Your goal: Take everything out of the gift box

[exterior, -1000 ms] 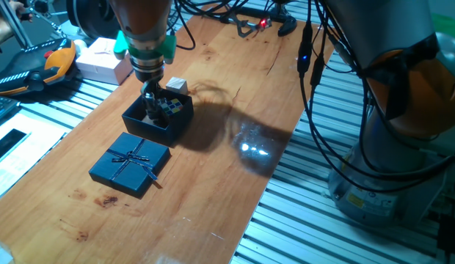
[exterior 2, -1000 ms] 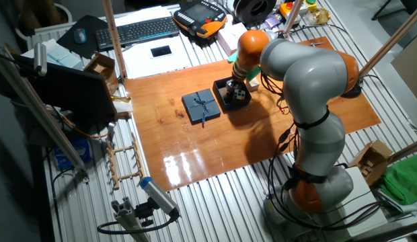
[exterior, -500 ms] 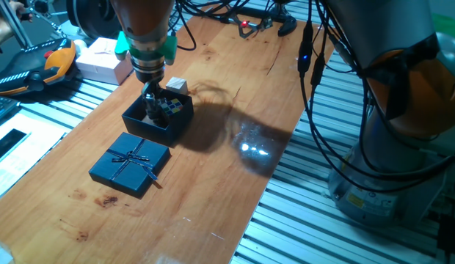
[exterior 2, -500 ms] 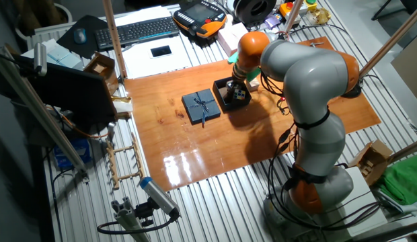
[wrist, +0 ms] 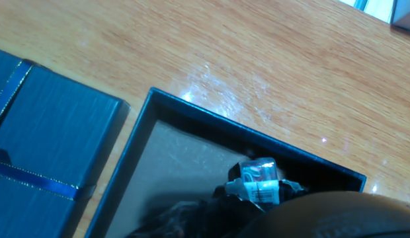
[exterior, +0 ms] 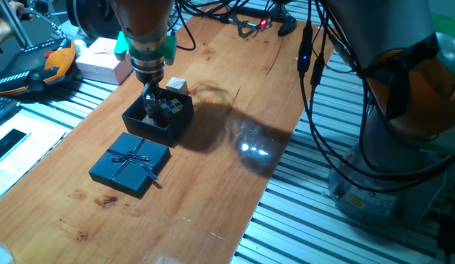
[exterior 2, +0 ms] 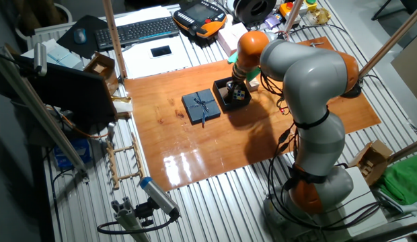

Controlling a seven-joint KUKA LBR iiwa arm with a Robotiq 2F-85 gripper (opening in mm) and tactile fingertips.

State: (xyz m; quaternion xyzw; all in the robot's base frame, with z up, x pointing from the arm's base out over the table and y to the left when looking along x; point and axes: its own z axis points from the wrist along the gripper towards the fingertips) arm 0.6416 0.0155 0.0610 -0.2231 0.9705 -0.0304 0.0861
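The gift box [exterior: 158, 119] sits open on the wooden desk [exterior: 213, 169], toward its far left side, with the hand [exterior: 151, 108] lowered inside it among the walls. Whether the fingers are spread or pinching cannot be told: they are dark against the dark interior in both fixed views, and the hand view shows only a blurred dark mass at its lower edge. The puzzle cube [exterior: 171, 107] lies inside the box just beside the hand, close to the wall that faces the white block [exterior: 176, 86]. That block stands on the desk just outside the box's far corner, apart from the rim. In the hand view the box's grey floor [wrist: 172, 165] looks bare to the left of the fingers, with one thin wall [wrist: 258, 135] running across ahead.

The lid [exterior: 130, 163], ribbon bow up, lies flat on the desk just beside the box's near wall, a narrow gap between them. To the right of the box the desk is open wood with a glare patch. Past the left edge lie a pale box [exterior: 103, 60] and an orange-and-black handset [exterior: 37, 70]. Black cables [exterior: 315, 81] hang along the right edge, in front of the robot's base [exterior: 403, 147]
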